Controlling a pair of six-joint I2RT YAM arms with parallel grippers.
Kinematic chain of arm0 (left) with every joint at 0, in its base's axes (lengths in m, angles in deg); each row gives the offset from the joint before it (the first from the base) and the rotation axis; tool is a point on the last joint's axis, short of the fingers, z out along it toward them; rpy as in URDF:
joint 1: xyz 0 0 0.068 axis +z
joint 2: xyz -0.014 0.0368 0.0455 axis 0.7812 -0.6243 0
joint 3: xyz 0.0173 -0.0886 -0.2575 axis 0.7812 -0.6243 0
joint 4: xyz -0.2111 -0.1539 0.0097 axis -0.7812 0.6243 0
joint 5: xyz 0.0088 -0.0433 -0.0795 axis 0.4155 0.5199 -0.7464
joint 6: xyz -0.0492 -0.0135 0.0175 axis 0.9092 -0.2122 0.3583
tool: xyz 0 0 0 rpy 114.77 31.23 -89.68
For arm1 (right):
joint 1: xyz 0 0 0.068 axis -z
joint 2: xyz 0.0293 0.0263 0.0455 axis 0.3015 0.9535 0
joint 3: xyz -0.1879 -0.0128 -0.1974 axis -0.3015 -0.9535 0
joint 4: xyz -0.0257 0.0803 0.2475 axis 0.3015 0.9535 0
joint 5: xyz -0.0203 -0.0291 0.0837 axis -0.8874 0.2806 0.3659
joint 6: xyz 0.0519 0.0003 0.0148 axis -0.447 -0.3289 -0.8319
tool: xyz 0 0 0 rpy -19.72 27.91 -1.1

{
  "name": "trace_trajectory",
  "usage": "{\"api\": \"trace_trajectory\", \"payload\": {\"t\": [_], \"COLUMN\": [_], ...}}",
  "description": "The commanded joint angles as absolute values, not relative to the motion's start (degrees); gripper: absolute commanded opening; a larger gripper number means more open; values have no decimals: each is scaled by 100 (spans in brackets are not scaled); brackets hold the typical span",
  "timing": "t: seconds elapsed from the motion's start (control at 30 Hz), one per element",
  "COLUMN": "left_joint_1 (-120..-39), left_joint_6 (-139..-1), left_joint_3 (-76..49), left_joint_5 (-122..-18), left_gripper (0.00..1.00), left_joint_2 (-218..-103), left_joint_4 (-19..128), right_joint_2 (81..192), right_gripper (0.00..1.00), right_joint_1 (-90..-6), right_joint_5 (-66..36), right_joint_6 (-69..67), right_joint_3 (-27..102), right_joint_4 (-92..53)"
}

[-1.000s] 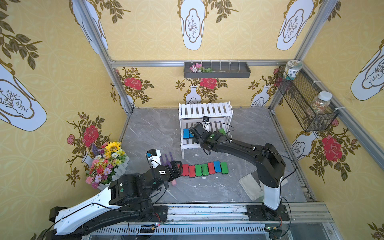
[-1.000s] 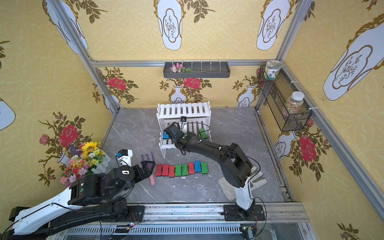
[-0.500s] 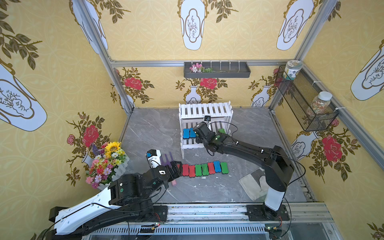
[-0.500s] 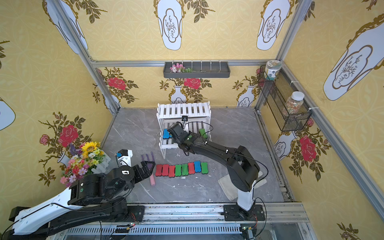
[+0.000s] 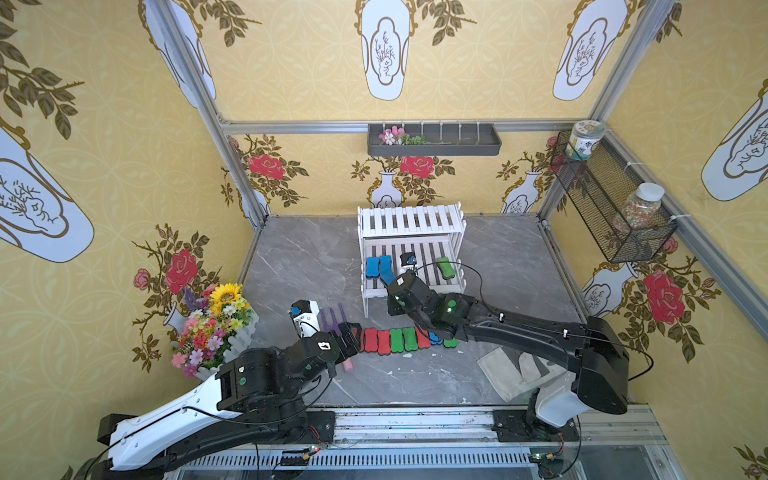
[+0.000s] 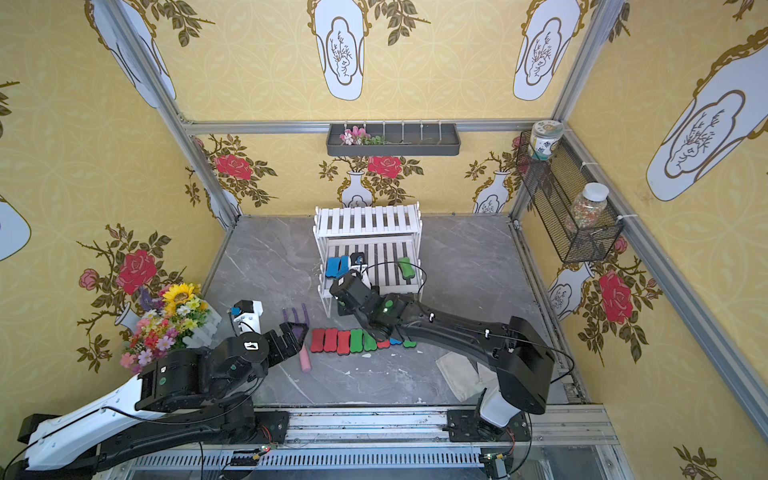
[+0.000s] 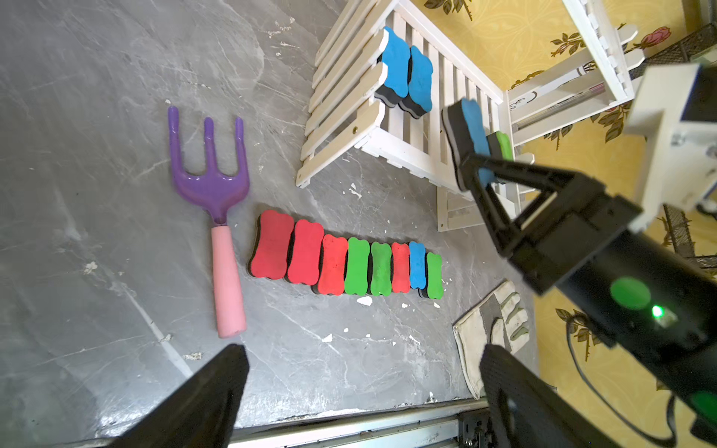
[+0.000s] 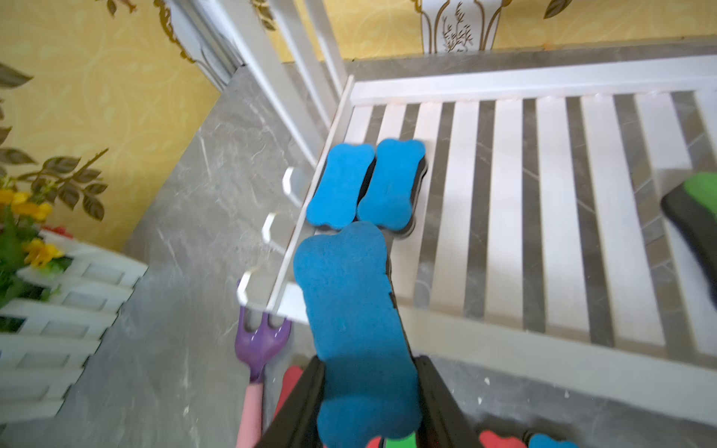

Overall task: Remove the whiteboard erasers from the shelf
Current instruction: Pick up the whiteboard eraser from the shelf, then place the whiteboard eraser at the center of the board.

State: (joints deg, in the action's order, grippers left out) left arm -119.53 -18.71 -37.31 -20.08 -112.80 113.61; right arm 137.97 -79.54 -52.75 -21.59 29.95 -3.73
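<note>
Step in hand, as I read it: carry-out of one pad by the right arm. Nearest the table's front edge, the left gripper (image 7: 362,355) hovers idle with jaws at full spread, nothing in them or touching them. The garden fork (image 7: 209,186) lies just ahead of it on the table (image 7: 97,174). Beyond that, between the front edge and the shelf (image 8: 543,360), is the row of eight erasers (image 7: 357,265), side by side and touching, parallel to the front edge. Next out, the right gripper (image 8: 366,370) has its jaws closed down on one end of a blue eraser (image 8: 349,294). Most of the pad sticks out ahead of the fingers, held clear of the slats over the lower tier's front rail, towards its left end. Farther in on that tier, a pair of blue erasers (image 8: 388,182) sits touching at the left side rail, and a green eraser (image 5: 445,267) lies alone near the right end. The top tier looks bare. Next move calls for backing out over the front rail without clipping it, then setting the pad down on the table — the grip is end-on, so go gently. The blue pair will need a pick that doesn't drag its neighbour.
</note>
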Motion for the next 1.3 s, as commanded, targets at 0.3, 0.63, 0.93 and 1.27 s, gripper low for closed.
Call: {"api": "trace_trajectory", "payload": {"t": [0.3, 0.63, 0.93, 1.27], "left_joint_1": [-11948, -11948, -11948, -11948], "left_joint_6": [-1890, -2036, -1827, -1746], "left_joint_3": [-3640, -3537, -3397, -3173], "left_joint_5": [-1887, -1892, -1838, -1739], "left_gripper": [99, 99, 99, 99], "left_joint_2": [-11180, -11439, -11103, -11045], "left_joint_4": [11388, 11196, 11499, 11790], "right_joint_2": [13949, 14964, 15396, 15671], "right_gripper": [38, 37, 37, 52], "right_joint_1": [-9877, -10375, -10443, -10122], "right_joint_5": [-6343, -6149, -5777, -5191], "right_joint_6": [-4345, -5146, -5142, -4602], "right_joint_3": [2171, 2875, 2956, 2995], "right_joint_4": [448, 1691, 1996, 1560]}}
